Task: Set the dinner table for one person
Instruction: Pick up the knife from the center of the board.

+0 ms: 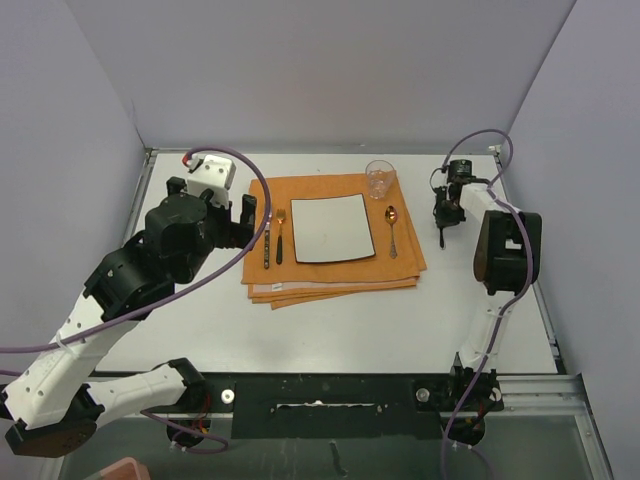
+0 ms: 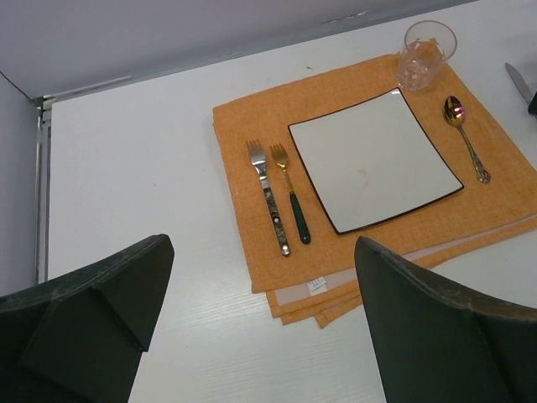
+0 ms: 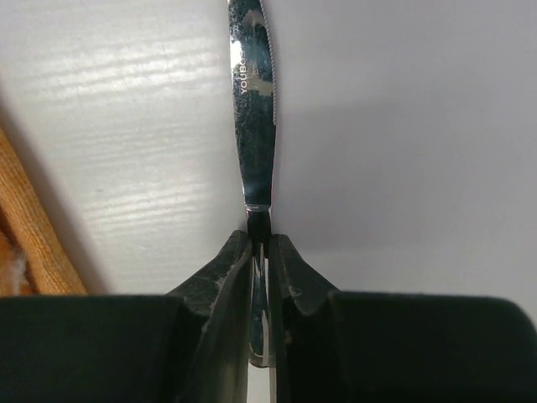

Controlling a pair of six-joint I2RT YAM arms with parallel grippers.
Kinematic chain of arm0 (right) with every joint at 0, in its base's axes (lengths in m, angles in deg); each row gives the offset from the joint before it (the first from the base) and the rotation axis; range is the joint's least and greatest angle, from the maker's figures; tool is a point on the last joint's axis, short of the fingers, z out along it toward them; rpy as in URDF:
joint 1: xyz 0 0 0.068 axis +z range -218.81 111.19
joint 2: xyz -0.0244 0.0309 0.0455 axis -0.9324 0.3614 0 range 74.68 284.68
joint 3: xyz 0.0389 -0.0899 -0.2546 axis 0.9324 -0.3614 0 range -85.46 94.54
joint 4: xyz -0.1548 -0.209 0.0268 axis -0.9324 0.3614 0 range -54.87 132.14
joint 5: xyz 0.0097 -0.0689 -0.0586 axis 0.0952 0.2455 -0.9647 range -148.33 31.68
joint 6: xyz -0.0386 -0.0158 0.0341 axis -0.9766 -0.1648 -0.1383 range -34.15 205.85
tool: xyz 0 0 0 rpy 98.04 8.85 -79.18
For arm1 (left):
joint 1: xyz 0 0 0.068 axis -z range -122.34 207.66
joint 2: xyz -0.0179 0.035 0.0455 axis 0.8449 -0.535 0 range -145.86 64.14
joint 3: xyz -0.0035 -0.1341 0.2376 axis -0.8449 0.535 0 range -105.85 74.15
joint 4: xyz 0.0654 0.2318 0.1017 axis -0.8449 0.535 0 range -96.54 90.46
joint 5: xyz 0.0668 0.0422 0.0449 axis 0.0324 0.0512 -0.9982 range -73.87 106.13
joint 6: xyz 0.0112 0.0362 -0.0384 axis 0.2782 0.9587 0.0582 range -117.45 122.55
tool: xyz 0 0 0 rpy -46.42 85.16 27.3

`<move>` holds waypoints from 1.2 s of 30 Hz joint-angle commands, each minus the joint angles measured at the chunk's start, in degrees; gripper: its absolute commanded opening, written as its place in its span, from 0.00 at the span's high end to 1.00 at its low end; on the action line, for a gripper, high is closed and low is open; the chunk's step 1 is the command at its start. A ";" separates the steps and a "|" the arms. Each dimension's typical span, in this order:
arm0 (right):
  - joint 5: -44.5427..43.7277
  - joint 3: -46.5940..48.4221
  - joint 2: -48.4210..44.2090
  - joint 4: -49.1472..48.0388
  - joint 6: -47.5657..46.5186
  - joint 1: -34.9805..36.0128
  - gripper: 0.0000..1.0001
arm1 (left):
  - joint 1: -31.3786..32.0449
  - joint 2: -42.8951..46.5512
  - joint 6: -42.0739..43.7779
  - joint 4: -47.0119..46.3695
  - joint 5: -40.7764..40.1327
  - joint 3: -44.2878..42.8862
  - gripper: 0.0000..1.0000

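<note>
The pale dinner table (image 1: 330,320) carries an orange placemat (image 1: 330,275) with a square white plate (image 1: 332,228) on it. Two forks (image 1: 273,240) lie left of the plate, a spoon (image 1: 392,228) lies to its right, and a glass (image 1: 380,179) stands at its far right corner. My right gripper (image 1: 444,212) is shut on a silver knife (image 3: 253,101), held just right of the placemat and close above the table (image 3: 403,126). My left gripper (image 1: 245,215) is open and empty, raised left of the placemat; it also shows in the left wrist view (image 2: 262,248).
The placemat is a stack of folded layers, its edge (image 3: 25,227) showing left of the knife. The table's metal edge (image 1: 148,160) and grey walls close in the back and sides. A purple cable (image 1: 235,260) hangs by the left arm.
</note>
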 commanded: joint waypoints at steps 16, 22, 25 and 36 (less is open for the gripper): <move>2.62 -4.27 -19.26 -7.87 1.46 1.55 1.00 | 0.19 -0.86 0.41 -3.15 1.92 -0.58 0.10; 1.89 -6.81 -22.76 -8.21 3.58 6.31 1.00 | 0.19 -1.82 0.25 -3.81 2.38 -0.16 0.10; 1.15 -8.20 -23.72 -8.67 4.63 9.42 1.00 | 0.19 -2.47 0.25 -4.25 2.08 0.21 0.10; 0.04 -12.38 -22.98 -10.59 9.08 17.71 1.00 | 0.24 -5.93 -1.01 -2.81 3.47 -1.44 0.10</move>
